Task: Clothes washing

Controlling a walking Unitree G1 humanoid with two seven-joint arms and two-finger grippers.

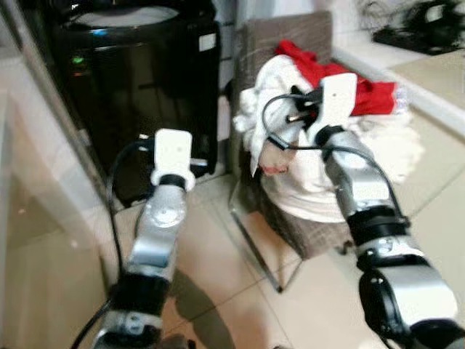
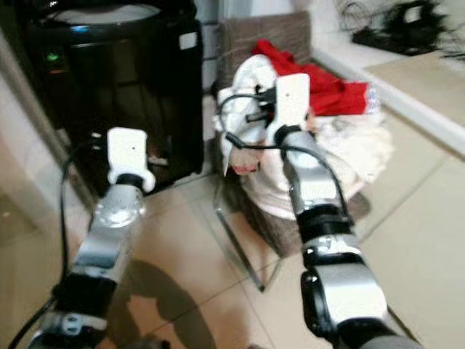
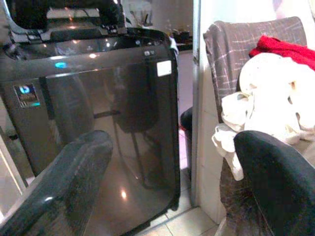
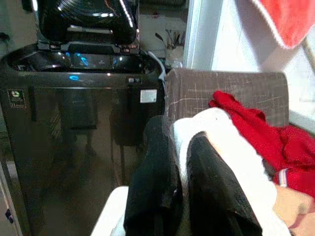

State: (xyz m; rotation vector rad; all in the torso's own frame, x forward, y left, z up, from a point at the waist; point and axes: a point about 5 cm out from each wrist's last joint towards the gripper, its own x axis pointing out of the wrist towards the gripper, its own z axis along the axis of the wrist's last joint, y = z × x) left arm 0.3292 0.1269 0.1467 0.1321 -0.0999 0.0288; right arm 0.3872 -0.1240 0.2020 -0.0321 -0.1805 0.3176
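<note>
**Right gripper takes hold of the laundry, washer waits to its left**

You are looking at a chair [image 1: 290,43] heaped with laundry: a pile of white clothes [image 1: 378,153] with a red garment [image 1: 341,76] lying on top toward the back. Your right gripper [image 4: 184,182] is at the near left edge of that heap, its two black fingers drawn almost together with a fold of white cloth [image 4: 229,147] pinched between them. The left gripper [image 3: 172,191] hangs lower and nearer you, in front of the washing machine [image 1: 138,87], fingers spread wide and holding nothing.

The relation your next move turns on: the washing machine stands just beside the chair, on the robot's left of the pile, so the cloth has to travel leftward and up over the rim. The lid [image 4: 86,19] stands raised at the back, so the tub looks open from above. The right arm has the clothes; the left arm is the nearer one to the machine.

You cannot see inside the tub or how much cloth the fingers have gathered. The head views are soft with blur, and a pinkish patch [image 1: 272,167] under the right wrist is too indistinct to name.
</note>
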